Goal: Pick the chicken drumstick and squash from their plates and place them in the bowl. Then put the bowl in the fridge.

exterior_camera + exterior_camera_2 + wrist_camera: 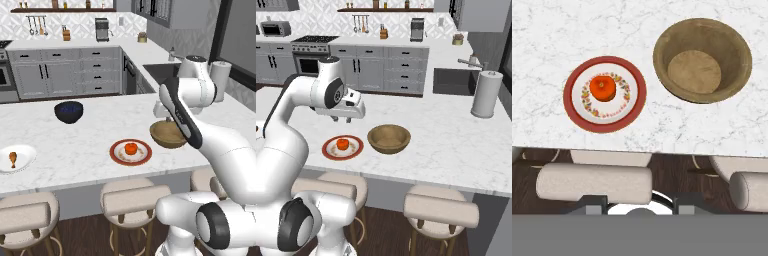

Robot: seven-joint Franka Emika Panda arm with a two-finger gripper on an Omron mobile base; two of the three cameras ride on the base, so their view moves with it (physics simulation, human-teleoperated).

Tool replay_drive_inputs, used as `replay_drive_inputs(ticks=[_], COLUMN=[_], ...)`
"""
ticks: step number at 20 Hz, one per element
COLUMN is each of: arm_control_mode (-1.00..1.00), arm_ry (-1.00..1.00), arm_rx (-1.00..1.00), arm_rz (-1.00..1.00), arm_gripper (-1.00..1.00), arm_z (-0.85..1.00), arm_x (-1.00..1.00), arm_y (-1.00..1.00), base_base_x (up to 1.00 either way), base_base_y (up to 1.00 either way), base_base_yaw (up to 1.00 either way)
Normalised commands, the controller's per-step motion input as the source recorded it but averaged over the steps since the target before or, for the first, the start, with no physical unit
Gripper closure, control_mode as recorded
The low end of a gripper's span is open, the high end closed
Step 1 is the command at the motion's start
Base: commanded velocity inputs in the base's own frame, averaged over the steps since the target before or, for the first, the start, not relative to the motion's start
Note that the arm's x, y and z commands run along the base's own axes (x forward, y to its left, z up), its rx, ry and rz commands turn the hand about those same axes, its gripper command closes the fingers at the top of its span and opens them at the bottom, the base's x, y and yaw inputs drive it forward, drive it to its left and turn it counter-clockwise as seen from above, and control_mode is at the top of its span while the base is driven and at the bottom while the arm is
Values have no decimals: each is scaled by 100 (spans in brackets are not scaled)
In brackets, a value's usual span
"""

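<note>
Hovering above the white marble counter [456, 145], the gripper [341, 119] is hanging over the spot in front of the red-rimmed plate [578, 107], with nothing between its jaws; whether they are released or clenched I cannot tell. The squash [602, 88] is sitting on that plate, just beside the wooden bowl [702, 60]. The drumstick [13, 159] is lying on the white plate [25, 152], well apart to the left.
</note>
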Motion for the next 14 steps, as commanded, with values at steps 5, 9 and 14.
replay_drive_inputs(ticks=[5, 9, 14], arm_control_mode=[-100, -100, -100], arm_ry=[0, 2, 17], arm_rx=[-3, -7, -2], arm_rz=[1, 25, 35], arm_gripper=[-100, -100, -100], arm_z=[-6, -9, -47], arm_x=[-3, 36, 71], arm_y=[10, 82, 72], base_base_x=[0, 0, 0], base_base_y=[0, 0, 0], base_base_yaw=[0, 0, 0])
